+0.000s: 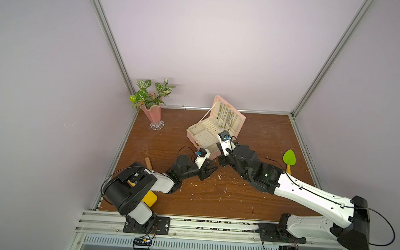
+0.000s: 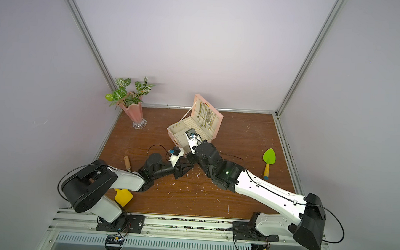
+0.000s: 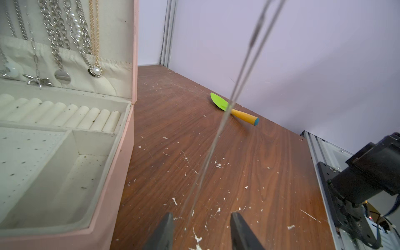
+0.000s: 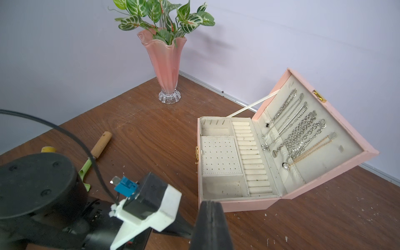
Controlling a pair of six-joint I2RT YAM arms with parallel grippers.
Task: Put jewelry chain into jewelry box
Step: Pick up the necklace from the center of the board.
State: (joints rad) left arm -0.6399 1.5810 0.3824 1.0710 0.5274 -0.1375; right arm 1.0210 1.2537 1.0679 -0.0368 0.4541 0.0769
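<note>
Left wrist view: the jewelry chain (image 3: 255,34), two hair-thin pale strands, drops from above and passes between my left gripper's (image 3: 202,214) dark fingers, which stand apart. The jewelry box (image 3: 121,164), pink with cream lining, sits open just beside it. My right gripper (image 4: 211,216) is pressed together; I cannot tell what it pinches. The wood-grain table (image 3: 249,162) is scuffed and flecked, the walls lilac.

The left arm (image 1: 162,182) lies low and reaches inward. The right arm (image 1: 309,191) angles in to meet it, wrists almost touching. The left gripper (image 3: 202,231) holds its fingers (image 3: 166,231) parted. The right gripper (image 4: 211,216) has its fingers pressed together.
</note>
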